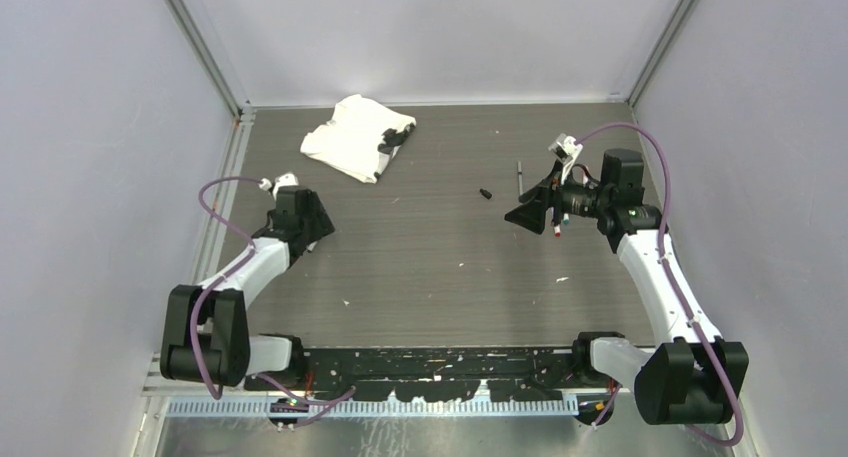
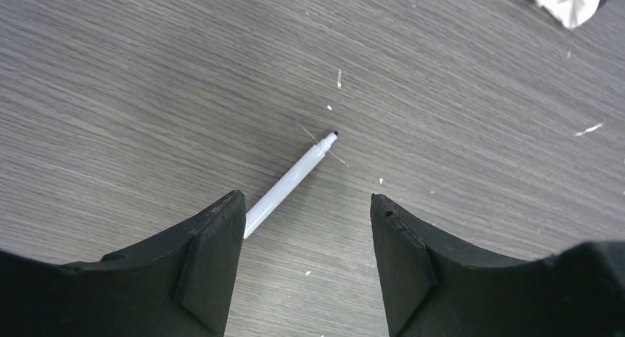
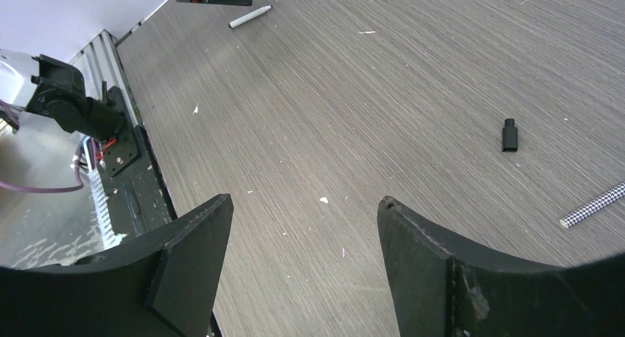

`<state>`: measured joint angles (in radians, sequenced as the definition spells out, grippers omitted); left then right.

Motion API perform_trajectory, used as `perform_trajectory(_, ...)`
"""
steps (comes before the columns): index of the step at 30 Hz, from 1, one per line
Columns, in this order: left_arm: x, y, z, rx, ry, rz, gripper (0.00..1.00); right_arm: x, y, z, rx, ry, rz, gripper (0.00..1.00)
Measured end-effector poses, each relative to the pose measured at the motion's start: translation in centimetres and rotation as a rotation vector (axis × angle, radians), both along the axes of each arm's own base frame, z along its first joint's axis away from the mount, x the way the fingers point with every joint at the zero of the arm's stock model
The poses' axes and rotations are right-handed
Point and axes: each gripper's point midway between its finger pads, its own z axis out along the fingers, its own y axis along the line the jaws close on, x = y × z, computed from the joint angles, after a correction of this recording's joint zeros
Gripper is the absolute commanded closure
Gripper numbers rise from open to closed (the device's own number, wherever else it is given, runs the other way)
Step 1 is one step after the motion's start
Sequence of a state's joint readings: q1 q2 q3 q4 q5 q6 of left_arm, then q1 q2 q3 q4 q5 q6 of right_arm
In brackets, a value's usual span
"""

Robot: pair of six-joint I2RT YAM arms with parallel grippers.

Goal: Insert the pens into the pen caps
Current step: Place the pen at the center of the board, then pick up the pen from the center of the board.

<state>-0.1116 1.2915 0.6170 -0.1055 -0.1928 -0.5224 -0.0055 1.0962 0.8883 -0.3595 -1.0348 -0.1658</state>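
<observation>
Just ahead of the open, empty left tool (image 2: 306, 200), a white pen (image 2: 291, 182), one end hidden behind it.

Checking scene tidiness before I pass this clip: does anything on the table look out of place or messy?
Yes. A crumpled white cloth lies bunched at the far side of the table, and small white flecks are scattered over the surface. The white pen and black cap lie loose but look undamaged.

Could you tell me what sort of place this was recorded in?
Most likely a lab robot test cell: a wood-grain table boxed in by plain pale walls on aluminium posts, with the left arm and right arm bolted at its near edge.
</observation>
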Motion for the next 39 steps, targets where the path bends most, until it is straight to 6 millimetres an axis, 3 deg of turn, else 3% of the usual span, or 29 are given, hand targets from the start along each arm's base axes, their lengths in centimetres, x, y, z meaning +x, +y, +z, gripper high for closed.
perform_trajectory(5, 0.7, 0.7, -0.2, -0.004, 0.02, 0.048, 0.4, 0.1, 0.0, -0.1, 0.0, 0.005, 0.001, 0.22)
perform_trajectory(12, 0.4, 1.2, -2.7, -0.04, 0.107, 0.078, 0.41, 0.0, 0.0, -0.1, 0.003, 0.006, 0.004, 0.22)
perform_trajectory(14, 0.3, 1.1, -3.3, -0.05, 0.125, 0.073, 0.5, 0.0, 0.1, -0.1, 0.004, 0.006, 0.005, 0.22)
perform_trajectory(25, 0.5, 0.2, -3.4, -0.106, 0.138, 0.058, 0.6, -0.3, 0.5, -0.1, 0.005, 0.007, 0.023, 0.22)
perform_trajectory(27, 0.5, 0.1, -3.4, -0.113, 0.14, 0.058, 0.66, -0.4, 0.8, -0.1, 0.005, 0.008, 0.033, 0.22)
perform_trajectory(39, 0.8, -1.7, -3.6, -0.14, 0.168, 0.053, 0.64, -0.6, 1.1, -0.1, 0.007, 0.009, 0.043, 0.22)
